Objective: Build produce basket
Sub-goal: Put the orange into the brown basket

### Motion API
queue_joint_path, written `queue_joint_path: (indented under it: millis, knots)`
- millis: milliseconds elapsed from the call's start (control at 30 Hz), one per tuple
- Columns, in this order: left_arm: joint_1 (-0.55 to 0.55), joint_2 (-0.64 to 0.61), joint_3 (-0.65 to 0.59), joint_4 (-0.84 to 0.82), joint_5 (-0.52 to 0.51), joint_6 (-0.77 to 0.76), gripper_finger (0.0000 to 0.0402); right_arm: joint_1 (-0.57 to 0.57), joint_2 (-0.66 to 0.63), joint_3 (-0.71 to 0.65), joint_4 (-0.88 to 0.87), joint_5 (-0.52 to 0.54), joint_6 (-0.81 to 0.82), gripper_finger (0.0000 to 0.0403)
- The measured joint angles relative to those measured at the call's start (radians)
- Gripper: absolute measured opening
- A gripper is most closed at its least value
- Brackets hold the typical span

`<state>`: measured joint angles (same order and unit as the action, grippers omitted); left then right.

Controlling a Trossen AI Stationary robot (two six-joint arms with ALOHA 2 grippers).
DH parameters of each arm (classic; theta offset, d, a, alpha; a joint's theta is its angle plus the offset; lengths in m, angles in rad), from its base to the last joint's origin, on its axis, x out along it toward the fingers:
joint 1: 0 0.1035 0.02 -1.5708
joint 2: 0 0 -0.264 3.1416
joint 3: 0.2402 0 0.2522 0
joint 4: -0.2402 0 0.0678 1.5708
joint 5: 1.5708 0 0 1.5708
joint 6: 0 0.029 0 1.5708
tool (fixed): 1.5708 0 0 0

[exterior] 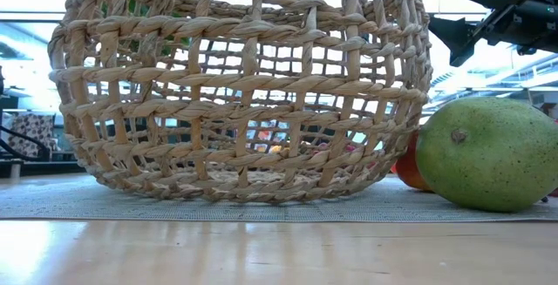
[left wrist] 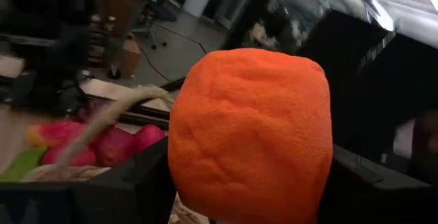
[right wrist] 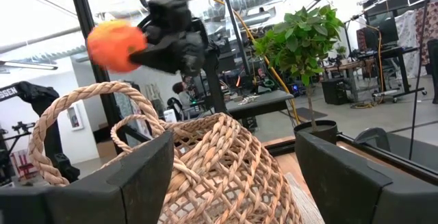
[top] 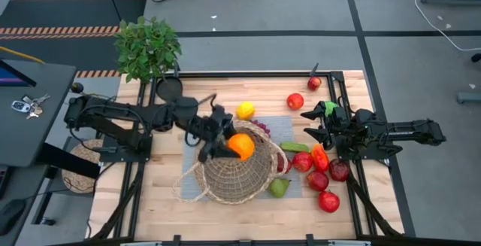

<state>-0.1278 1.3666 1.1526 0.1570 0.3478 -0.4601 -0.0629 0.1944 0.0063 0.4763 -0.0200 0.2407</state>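
My left gripper point(top: 231, 147) is shut on an orange point(top: 241, 146) above the far rim of the tan wicker basket point(top: 233, 172). The basket stands on a grey mat point(top: 294, 129), its thin handle point(right wrist: 75, 107) looping up. The orange fills the left wrist view point(left wrist: 250, 135). My right gripper point(top: 310, 126) is open and empty at the right, facing the basket point(right wrist: 219, 162). A lemon point(top: 245, 110), red apples point(top: 294, 101), a red pepper point(top: 319, 157) and a green pear point(top: 279, 188) lie around the basket. My left gripper pinches the orange by its two opposite sides point(left wrist: 185, 162) between its two fingers point(left wrist: 137, 186). The fingers come about level from the table's left. The orange is lifted clear, above the basket's rim, as the right wrist view point(right wrist: 113, 44) shows.
A leafy potted plant point(top: 148, 47) stands at the far left corner. More red apples point(top: 328, 201) lie at the near right. A green fruit point(exterior: 488, 150) lies right of the basket in the low view. Bare wood lies near the front edge point(top: 225, 220).
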Motion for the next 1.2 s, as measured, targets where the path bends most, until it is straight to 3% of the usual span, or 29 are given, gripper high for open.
queue_joint_path:
  millis: [100, 300, 500, 800, 1000, 1200]
  knots:
    - [-0.051, 0.003, 0.014, -0.077, -0.05, 0.094, 0.027, 0.0, 0.0, 0.0, 0.0, 0.0, 0.0, 0.0308]
    - [-0.133, 0.056, 0.219, -0.475, -0.341, 0.279, 0.027, 0.0, 0.0, 0.0, 0.003, 0.0, 0.0, 0.0308]
    - [-0.208, 0.185, 0.408, -0.717, -0.55, 0.52, 0.027, 0.0, 0.004, 0.0, 0.007, 0.0, 0.0, 0.0308]
    - [-0.268, 0.33, 0.48, -0.784, -0.783, 0.975, 0.027, 0.0, 0.004, 0.0, 0.009, 0.0, 0.0, 0.0308]
    - [-0.284, 0.387, 0.48, -0.807, -0.861, 1.269, 0.027, 0.0, 0.004, 0.0, 0.009, 0.0, 0.0, 0.0308]
    - [-0.286, 0.448, 0.48, -0.828, -0.951, 1.467, 0.027, 0.0, 0.004, 0.0, 0.008, 0.0, 0.0, 0.0308]
